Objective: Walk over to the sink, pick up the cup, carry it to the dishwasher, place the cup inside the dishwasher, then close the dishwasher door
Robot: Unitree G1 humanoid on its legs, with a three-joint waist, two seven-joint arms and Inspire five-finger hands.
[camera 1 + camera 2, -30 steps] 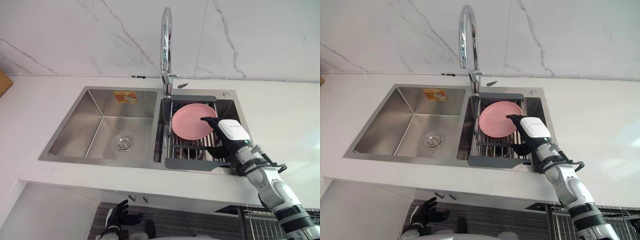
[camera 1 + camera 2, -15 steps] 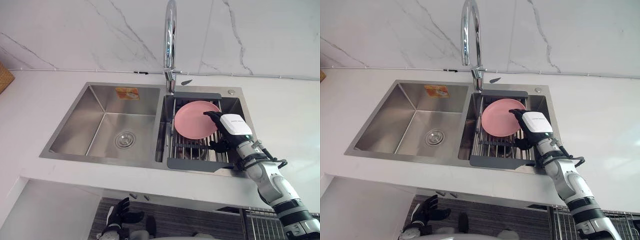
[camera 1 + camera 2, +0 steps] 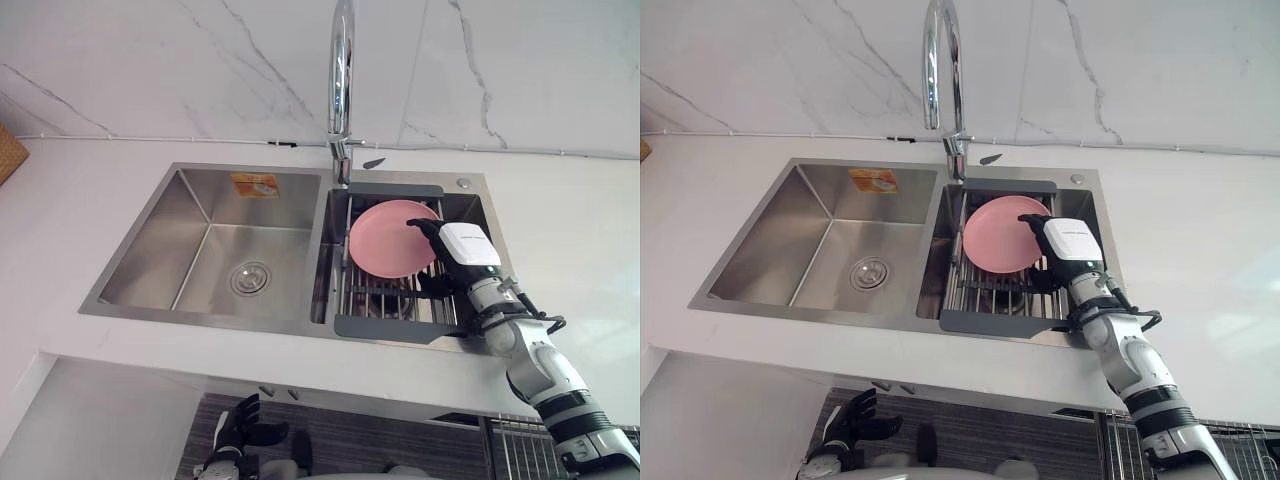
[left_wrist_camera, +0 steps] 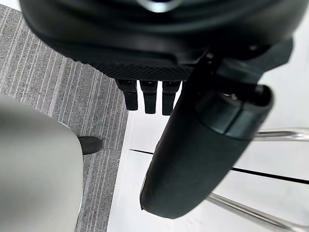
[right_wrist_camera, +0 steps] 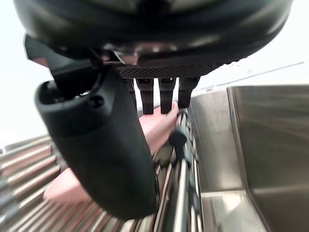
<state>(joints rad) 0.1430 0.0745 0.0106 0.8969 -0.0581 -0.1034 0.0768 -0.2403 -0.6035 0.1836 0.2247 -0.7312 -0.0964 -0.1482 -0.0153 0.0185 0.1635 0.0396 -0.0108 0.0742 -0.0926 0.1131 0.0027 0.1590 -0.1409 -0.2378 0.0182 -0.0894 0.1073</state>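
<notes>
Two basins in the sink (image 3: 200, 312): the left basin (image 3: 160, 265) holds nothing but its drain (image 3: 249, 278) and a sticker (image 3: 253, 185) on the far wall, and the right one carries a grey drying rack (image 3: 385, 326) with a pink plate (image 3: 385, 240) in it. The right hand (image 3: 468, 245) is over the rack at the plate's right rim, fingers (image 5: 166, 94) straight and thumb apart, gripping nothing. Where the cup sits can't be told from here. Against half a second ago, the hand has barely shifted and the plate keeps the same lean. The plate stands on edge, tipped back, its face up toward the camera, its breadth running across the rack. The left hand (image 3: 240, 432) hangs low by the floor, fingers loose.
</notes>
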